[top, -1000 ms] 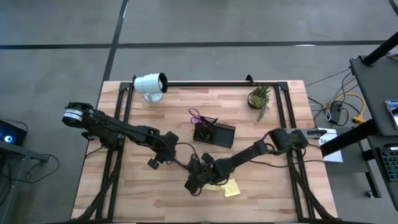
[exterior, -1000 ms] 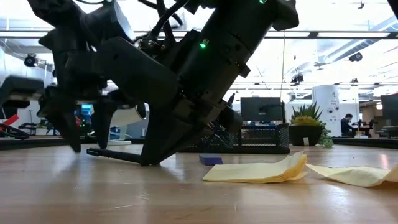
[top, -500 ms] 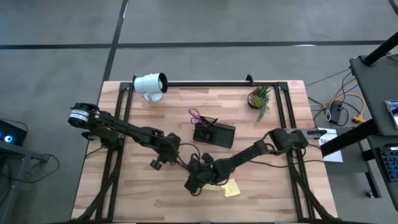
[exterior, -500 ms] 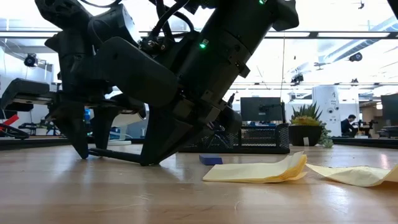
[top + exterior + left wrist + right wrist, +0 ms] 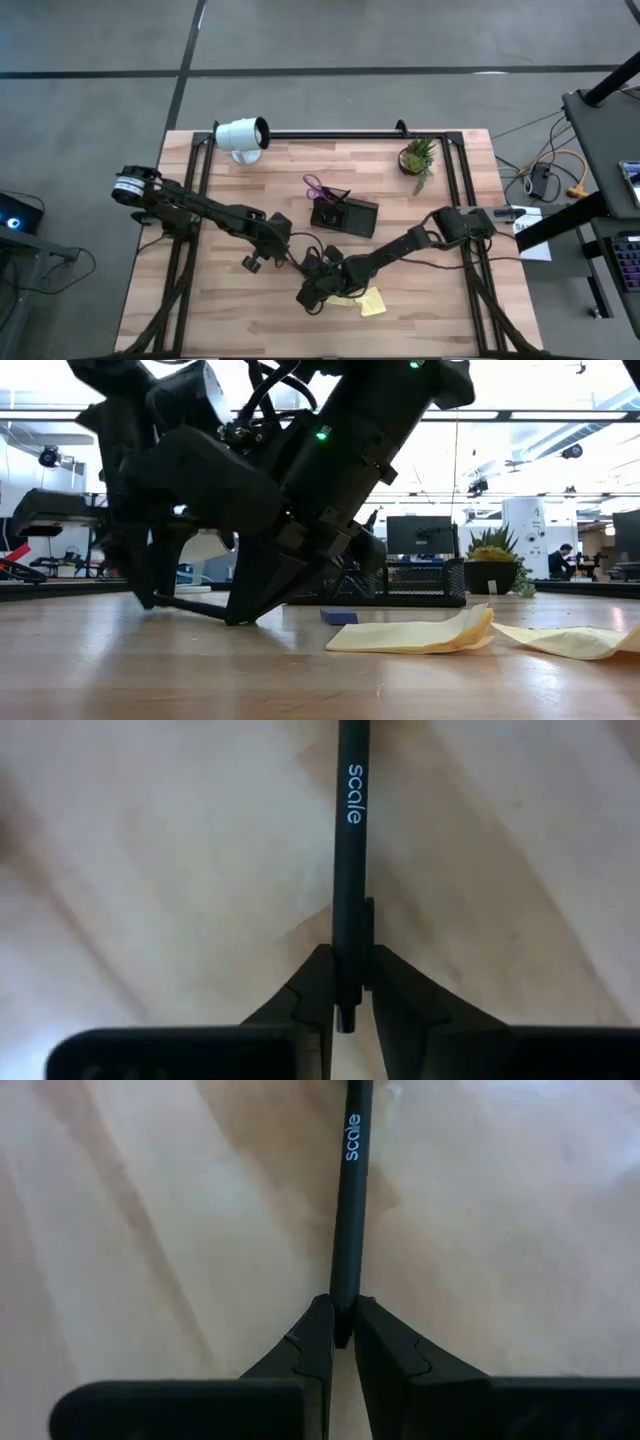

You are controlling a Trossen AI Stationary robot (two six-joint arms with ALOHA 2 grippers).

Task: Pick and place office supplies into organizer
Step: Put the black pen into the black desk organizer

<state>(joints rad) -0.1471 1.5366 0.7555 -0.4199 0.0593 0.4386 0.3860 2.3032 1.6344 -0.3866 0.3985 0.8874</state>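
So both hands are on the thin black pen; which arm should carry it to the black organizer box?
Left, probably: the left hand grips the thin black pen further in from its end, while the right hand pinches only its very tip.

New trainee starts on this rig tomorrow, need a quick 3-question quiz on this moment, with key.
1. True or false: in the left wrist view, the left gripper has its fingers shut on a black pen.
2. Where do the yellow sticky notes lie? A) inside the organizer. B) on the table, beside the right gripper. C) next to the potted plant.
3. Fill in: the word printed on the pen in the right wrist view is ____.

Key: 1 true; 2 B; 3 scale.
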